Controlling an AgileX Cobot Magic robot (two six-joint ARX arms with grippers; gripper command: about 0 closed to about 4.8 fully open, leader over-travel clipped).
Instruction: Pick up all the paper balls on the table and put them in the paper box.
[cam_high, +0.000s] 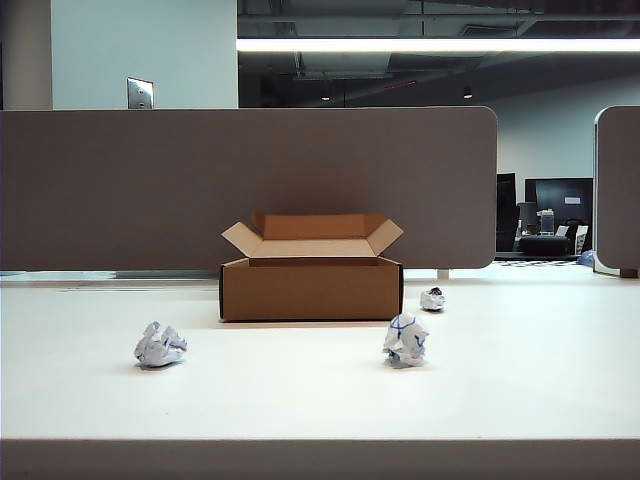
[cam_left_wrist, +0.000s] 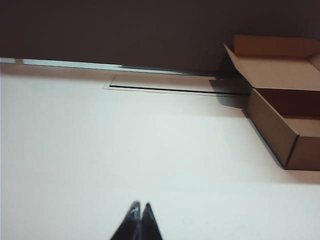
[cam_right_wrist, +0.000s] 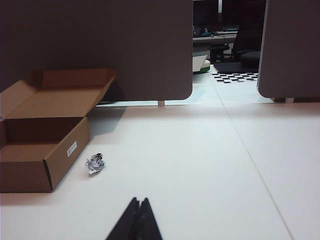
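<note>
The paper box (cam_high: 311, 288) stands open in the middle of the table (cam_high: 320, 400), its flaps spread. Three paper balls lie around it: one with blue lines at the front left (cam_high: 160, 346), another with blue lines at the front right (cam_high: 405, 340), and a smaller one with a dark spot (cam_high: 432, 298) beside the box's right end. The right wrist view shows that small ball (cam_right_wrist: 95, 163) next to the box (cam_right_wrist: 45, 145). My left gripper (cam_left_wrist: 139, 206) is shut and empty over bare tabletop, with the box (cam_left_wrist: 280, 115) off to one side. Shut and empty too is my right gripper (cam_right_wrist: 139, 201). Neither arm appears in the exterior view.
A grey-brown partition panel (cam_high: 250, 185) runs behind the box. A second panel (cam_high: 617, 190) stands at the far right, with a gap between them. A thin flat plate (cam_left_wrist: 165, 84) is set into the table near the partition.
</note>
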